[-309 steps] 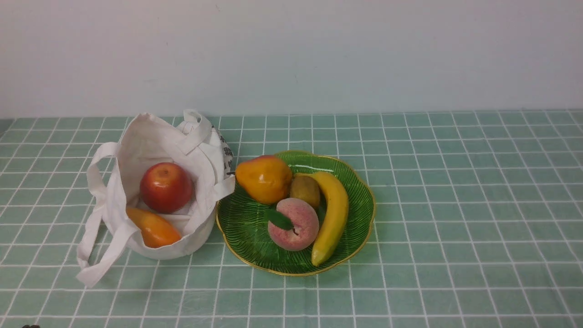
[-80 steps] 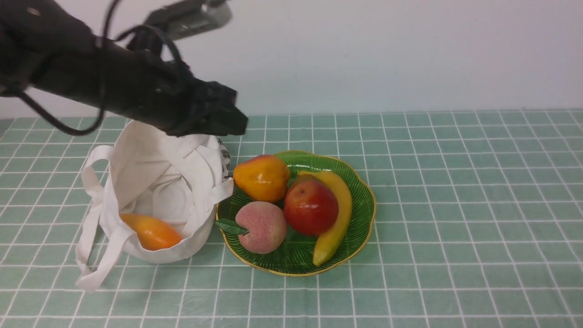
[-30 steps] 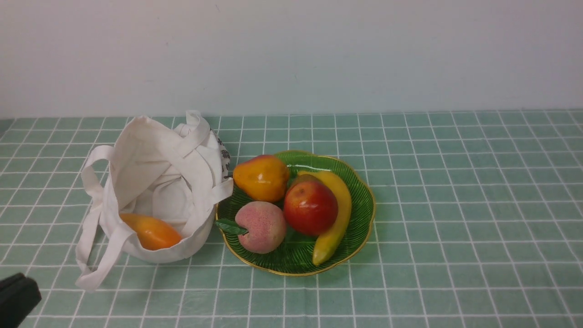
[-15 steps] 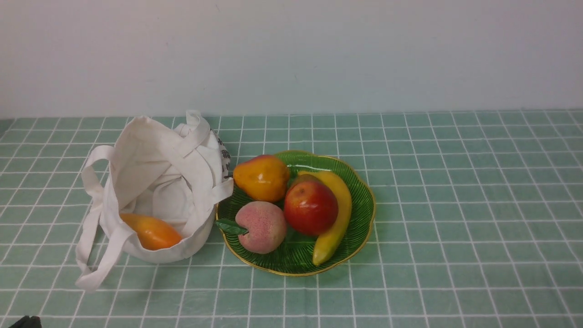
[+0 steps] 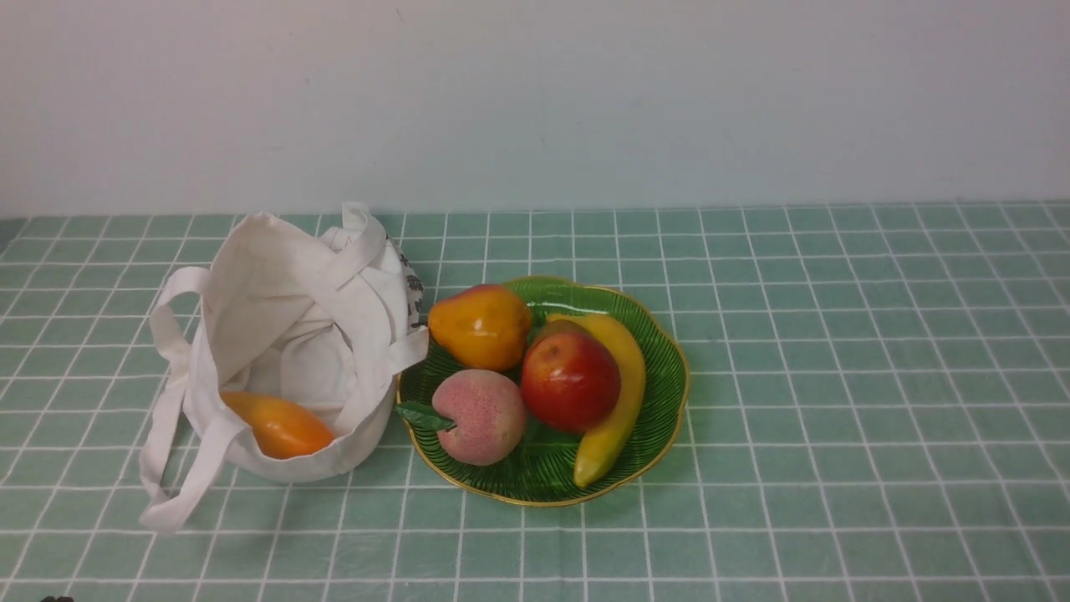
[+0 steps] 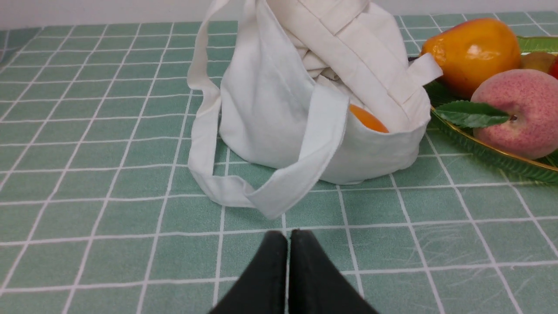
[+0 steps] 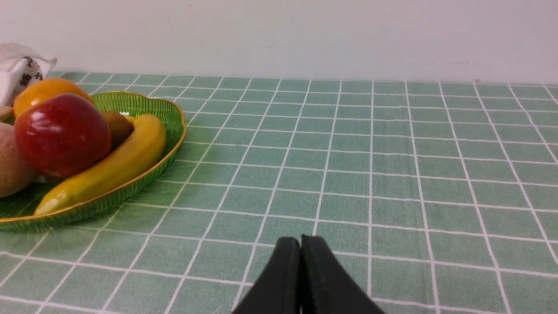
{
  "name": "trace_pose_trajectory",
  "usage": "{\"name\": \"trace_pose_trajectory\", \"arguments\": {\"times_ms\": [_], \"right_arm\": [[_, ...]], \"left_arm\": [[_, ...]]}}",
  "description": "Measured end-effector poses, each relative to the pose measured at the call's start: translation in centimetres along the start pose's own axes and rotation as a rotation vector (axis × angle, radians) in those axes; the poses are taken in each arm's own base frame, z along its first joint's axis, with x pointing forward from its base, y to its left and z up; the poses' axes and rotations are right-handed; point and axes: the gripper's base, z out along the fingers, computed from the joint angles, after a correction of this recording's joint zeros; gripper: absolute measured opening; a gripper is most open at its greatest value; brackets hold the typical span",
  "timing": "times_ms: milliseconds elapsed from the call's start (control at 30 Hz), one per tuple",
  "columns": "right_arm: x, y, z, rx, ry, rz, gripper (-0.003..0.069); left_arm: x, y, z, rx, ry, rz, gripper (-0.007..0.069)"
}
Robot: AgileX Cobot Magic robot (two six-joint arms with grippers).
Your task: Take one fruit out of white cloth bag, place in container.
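Note:
The red apple lies in the green gold-rimmed plate, between the banana and the peach; the right wrist view shows this apple too. The white cloth bag stands left of the plate, touching its rim, with an orange mango-like fruit still inside. My left gripper is shut and empty, low over the cloth in front of the bag. My right gripper is shut and empty, to the right of the plate. Only a dark sliver of the left arm shows in the front view.
The plate also holds a yellow-orange pear, a fuzzy peach with a leaf, a banana and a kiwi behind the apple. A bag strap trails toward the front. A green checked cloth covers the table.
The apple went from the bag to the plate, pushing the peach leftward. The left arm pulled back toward the near left corner and has almost left the front view.

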Motion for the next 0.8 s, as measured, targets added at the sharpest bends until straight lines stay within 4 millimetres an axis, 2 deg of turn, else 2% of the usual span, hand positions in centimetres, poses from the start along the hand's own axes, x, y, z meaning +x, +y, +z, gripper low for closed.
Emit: {"name": "trace_pose_trajectory", "arguments": {"times_ms": [800], "right_arm": [[0.0, 0.0, 0.0, 0.0, 0.0, 0.0, -0.0015]], "left_arm": [[0.01, 0.01, 0.0, -0.012, 0.001, 0.034, -0.0008]]}}
